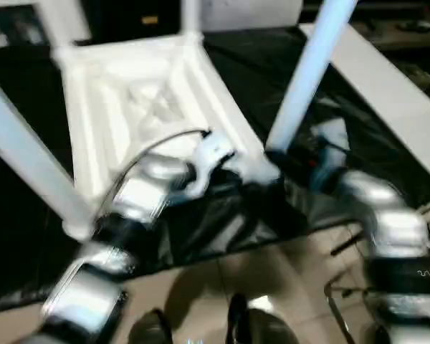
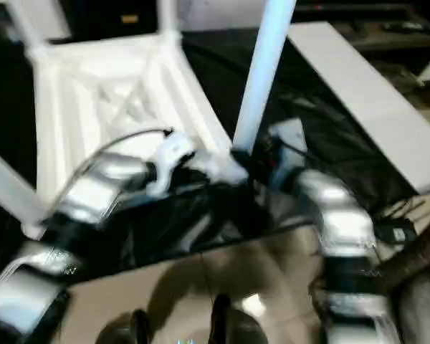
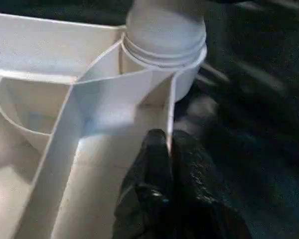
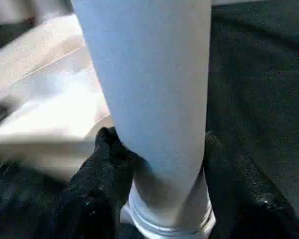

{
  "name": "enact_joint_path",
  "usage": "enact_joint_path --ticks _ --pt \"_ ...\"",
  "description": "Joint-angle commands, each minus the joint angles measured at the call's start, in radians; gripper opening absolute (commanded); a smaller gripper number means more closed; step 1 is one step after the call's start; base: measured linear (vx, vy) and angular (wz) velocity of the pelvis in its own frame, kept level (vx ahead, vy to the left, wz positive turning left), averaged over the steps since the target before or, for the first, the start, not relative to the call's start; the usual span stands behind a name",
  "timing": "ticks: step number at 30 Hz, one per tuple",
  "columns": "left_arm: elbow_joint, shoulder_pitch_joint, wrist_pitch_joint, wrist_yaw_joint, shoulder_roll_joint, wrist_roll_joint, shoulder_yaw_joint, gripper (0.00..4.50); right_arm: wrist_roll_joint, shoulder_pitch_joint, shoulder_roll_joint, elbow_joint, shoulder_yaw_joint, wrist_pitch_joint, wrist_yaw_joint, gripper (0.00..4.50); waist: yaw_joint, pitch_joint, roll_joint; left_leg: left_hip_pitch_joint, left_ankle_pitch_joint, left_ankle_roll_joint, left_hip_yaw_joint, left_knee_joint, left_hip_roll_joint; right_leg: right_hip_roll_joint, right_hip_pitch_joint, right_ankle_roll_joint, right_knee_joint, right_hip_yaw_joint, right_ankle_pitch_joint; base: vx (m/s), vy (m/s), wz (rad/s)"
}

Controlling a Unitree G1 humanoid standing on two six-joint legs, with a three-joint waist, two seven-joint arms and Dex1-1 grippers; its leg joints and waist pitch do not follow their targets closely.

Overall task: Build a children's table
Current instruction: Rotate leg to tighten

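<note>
The small white plastic children's table lies upside down on the black-covered work surface, its tube legs pointing up. The left gripper, fingers pressed together, pinches a thin rib by the near corner socket. The right gripper clasps the white cylindrical leg standing in that socket, one black finger on each side

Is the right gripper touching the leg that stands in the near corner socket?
Touching. In the right wrist view the right gripper has a black finger pressed against each side of the white leg, just above its base.
</note>
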Motion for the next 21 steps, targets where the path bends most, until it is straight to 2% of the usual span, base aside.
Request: enact_joint_path --ticks 1,2,3,4,5,6,7,8,9,11,14,16,17,19,20,21 --pt "-0.016 -0.051 -0.010 0.086 -0.104 -0.029 -0.009 0.00 0.006 -0.025 0.106 0.047 0.055 0.015 -0.114 1.94 0.017 -0.065 -0.033 0.065 -0.482 -0.011 -0.012 -0.033 -0.023 -0.074 -0.012 0.049 -0.167 0.052 -0.786 0.006 -0.070 0.05" --pt "-0.014 -0.053 -0.009 0.096 -0.112 -0.028 -0.008 0.00 0.005 -0.027 0.116 0.051 0.051 0.008 -0.130 1.94 0.025 -0.066 -0.041 0.036 -0.233 0.029 -0.001 0.030 -0.067 -0.102 0.020 0.129 -0.203 0.043 -1.028 0.006 -0.070 0.05" --pt "-0.010 -0.060 -0.010 0.117 -0.130 -0.026 -0.006 0.00 -0.005 -0.032 0.142 0.060 0.044 -0.021 -0.171 2.28 0.043 -0.082 -0.028 -0.048 -0.130 0.062 -0.021 -0.017 -0.038 -0.118 0.110 0.153 -0.150 0.056 -0.888 0.039 -0.057 -0.25" --pt "-0.009 -0.064 -0.012 0.127 -0.140 -0.026 -0.006 0.00 -0.011 -0.035 0.156 0.065 0.042 -0.047 -0.191 2.49 0.047 -0.088 -0.002 -0.046 -0.098 0.061 -0.039 -0.051 -0.008 -0.094 0.096 0.139 -0.150 0.038 -0.713 0.097 -0.011 -0.26" --pt "-0.008 -0.067 -0.013 0.133 -0.147 -0.025 -0.006 0.00 -0.014 -0.037 0.165 0.068 0.041 -0.065 -0.204 2.63 0.046 -0.093 0.009 -0.033 -0.104 0.064 -0.049 -0.056 0.009 -0.089 0.089 0.110 -0.144 0.033 -0.608 0.097 -0.011 -0.26" --pt "-0.011 -0.068 -0.016 0.134 -0.151 -0.023 -0.007 0.00 -0.015 -0.037 0.176 0.060 0.034 -0.081 -0.216 2.65 0.039 -0.096 0.013 -0.030 -0.106 0.069 -0.057 -0.062 0.028 -0.077 0.084 0.036 -0.122 0.033 -0.405 0.000 0.000 0.00" --pt "-0.011 -0.070 -0.017 0.137 -0.155 -0.021 -0.007 0.00 -0.018 -0.036 0.187 0.049 0.028 -0.084 -0.229 2.85 0.037 -0.094 0.003 -0.024 -0.121 0.076 -0.054 -0.068 0.027 -0.068 0.077 -0.030 -0.112 0.038 -0.320 0.000 0.000 0.00" --pt "-0.012 -0.070 -0.017 0.138 -0.156 -0.021 -0.006 0.00 -0.021 -0.036 0.192 0.041 0.023 -0.083 -0.236 2.85 0.038 -0.093 0.003 -0.022 -0.134 0.080 -0.051 -0.068 0.022 -0.068 0.078 -0.051 -0.112 0.040 -0.323 0.000 0.000 0.00" --pt "-0.013 -0.069 -0.019 0.136 -0.154 -0.020 -0.006 0.00 -0.021 -0.034 0.191 0.035 0.021 -0.081 -0.235 3.07 0.038 -0.096 -0.001 -0.021 -0.137 0.094 -0.047 -0.067 0.015 -0.068 0.080 -0.077 -0.110 0.042 -0.329 0.000 0.000 0.00" --pt "-0.023 -0.059 -0.023 0.117 -0.136 -0.020 -0.008 0.00 -0.017 -0.022 0.162 0.017 0.020 -0.084 -0.200 3.11 0.038 -0.093 0.002 -0.026 -0.133 0.118 -0.048 -0.067 0.015 -0.071 0.081 -0.088 -0.113 0.041 -0.347 0.000 0.000 0.00" --pt "-0.049 -0.036 -0.031 0.065 -0.092 -0.025 -0.017 0.00 0.000 0.003 0.084 0.000 0.027 -0.098 -0.107 3.51 0.040 -0.096 0.001 -0.030 -0.093 0.157 -0.049 -0.066 0.019 -0.070 0.084 -0.101 -0.106 0.042 -0.281 0.000 0.000 0.00" --pt "-0.058 -0.026 -0.042 0.038 -0.071 -0.028 -0.022 0.00 0.005 0.011 0.049 -0.003 0.029 -0.106 -0.063 3.55 0.042 -0.090 0.001 -0.031 -0.105 0.165 -0.046 -0.066 0.017 -0.072 0.084 -0.094 -0.115 0.041 -0.321 0.000 0.000 0.00" --pt "-0.068 -0.015 -0.051 0.006 -0.045 -0.031 -0.026 0.00 0.019 0.019 0.005 -0.006 0.028 -0.113 0.002 3.73 0.044 -0.089 0.001 -0.029 -0.115 0.161 -0.046 -0.067 0.018 -0.071 0.085 -0.088 -0.118 0.039 -0.340 0.000 0.000 0.00" --pt "-0.078 0.004 -0.094 -0.077 0.013 -0.038 -0.039 0.00 0.041 0.026 -0.091 0.001 0.027 -0.135 0.146 3.73 0.044 -0.084 0.000 -0.027 -0.159 0.146 -0.045 -0.068 0.016 -0.073 0.082 -0.060 -0.129 0.038 -0.425 0.000 0.000 0.00" --pt "-0.077 0.010 -0.117 -0.115 0.038 -0.039 -0.046 0.00 0.048 0.026 -0.134 0.008 0.030 -0.141 0.212 3.96 0.045 -0.082 0.001 -0.026 -0.170 0.142 -0.045 -0.068 0.016 -0.073 0.081 -0.052 -0.132 0.037 -0.444 0.000 0.000 0.00" --pt "-0.077 0.016 -0.135 -0.150 0.057 -0.042 -0.053 0.00 0.053 0.027 -0.168 0.013 0.034 -0.152 0.269 3.96 0.045 -0.081 0.000 -0.023 -0.189 0.135 -0.045 -0.069 0.018 -0.075 0.079 -0.039 -0.136 0.038 -0.473 0.000 0.000 0.00"
